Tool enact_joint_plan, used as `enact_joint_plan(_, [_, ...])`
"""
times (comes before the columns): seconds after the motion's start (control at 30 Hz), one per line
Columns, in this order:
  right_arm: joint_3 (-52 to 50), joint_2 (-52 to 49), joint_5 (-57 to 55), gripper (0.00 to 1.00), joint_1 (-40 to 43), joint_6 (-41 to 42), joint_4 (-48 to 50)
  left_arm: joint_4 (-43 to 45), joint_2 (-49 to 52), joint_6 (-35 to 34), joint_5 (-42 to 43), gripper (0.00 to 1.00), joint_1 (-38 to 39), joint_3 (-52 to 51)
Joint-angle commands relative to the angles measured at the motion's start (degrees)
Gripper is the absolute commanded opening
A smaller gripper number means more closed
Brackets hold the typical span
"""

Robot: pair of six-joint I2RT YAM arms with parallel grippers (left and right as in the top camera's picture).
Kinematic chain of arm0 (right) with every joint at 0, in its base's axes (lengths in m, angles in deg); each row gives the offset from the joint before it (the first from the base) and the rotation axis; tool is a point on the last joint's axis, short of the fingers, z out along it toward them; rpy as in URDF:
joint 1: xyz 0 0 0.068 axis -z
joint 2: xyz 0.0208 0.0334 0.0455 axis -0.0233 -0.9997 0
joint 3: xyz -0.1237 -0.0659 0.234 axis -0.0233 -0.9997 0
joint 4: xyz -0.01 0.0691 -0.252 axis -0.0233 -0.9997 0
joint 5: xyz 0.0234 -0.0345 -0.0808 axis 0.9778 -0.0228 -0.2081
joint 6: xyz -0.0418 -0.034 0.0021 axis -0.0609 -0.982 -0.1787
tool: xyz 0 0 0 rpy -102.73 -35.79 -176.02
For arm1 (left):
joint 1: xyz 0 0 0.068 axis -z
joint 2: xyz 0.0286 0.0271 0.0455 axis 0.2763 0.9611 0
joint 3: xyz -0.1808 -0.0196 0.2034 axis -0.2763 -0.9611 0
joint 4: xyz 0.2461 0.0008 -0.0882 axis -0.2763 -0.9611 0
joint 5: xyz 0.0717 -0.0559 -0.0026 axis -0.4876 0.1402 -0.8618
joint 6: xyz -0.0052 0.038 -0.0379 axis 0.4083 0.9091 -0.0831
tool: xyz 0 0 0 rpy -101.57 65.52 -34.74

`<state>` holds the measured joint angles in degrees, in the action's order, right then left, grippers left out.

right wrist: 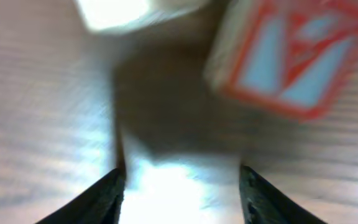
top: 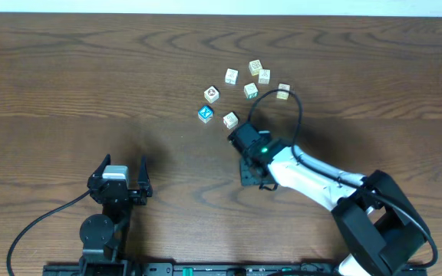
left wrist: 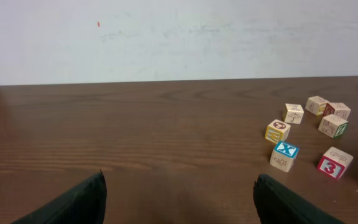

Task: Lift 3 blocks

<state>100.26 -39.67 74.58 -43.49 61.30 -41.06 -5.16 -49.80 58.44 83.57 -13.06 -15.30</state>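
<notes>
A block with a red face and a white 3 (left wrist: 331, 163) lies on the table at the near edge of the cluster. From overhead this block (top: 231, 119) sits just past the tips of my right gripper (top: 236, 131). That gripper (right wrist: 182, 175) is open, with only a bright blur between its fingers; a red-bordered block face (right wrist: 288, 56) lies ahead to the right, apart from them. Pale blocks with yellowish marks (top: 255, 67) (top: 283, 91) lie further back. My left gripper (top: 123, 162) (left wrist: 180, 176) stands open and holds nothing, far left of the blocks.
A blue-faced X cube (top: 205, 113) (left wrist: 284, 155) lies left of the red block. Other pale cubes (top: 251, 90) (top: 212, 94) (top: 231, 76) stand in the same cluster. The right arm's cable (top: 294, 107) loops over the cluster's right side.
</notes>
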Motion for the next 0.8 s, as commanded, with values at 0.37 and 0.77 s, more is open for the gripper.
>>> enact_joint_plan(0.37, [3.4,-0.2,5.2,0.75,-1.7,-11.7,5.9,-2.6,-0.3,-0.7,-0.5,0.76,-0.3,-0.6])
enact_joint_plan(0.77, [18.0,-0.2,2.1,0.94,0.8,-23.5,-3.2,-2.6,-0.3,-0.7,-0.5,0.76,-0.3,-0.6])
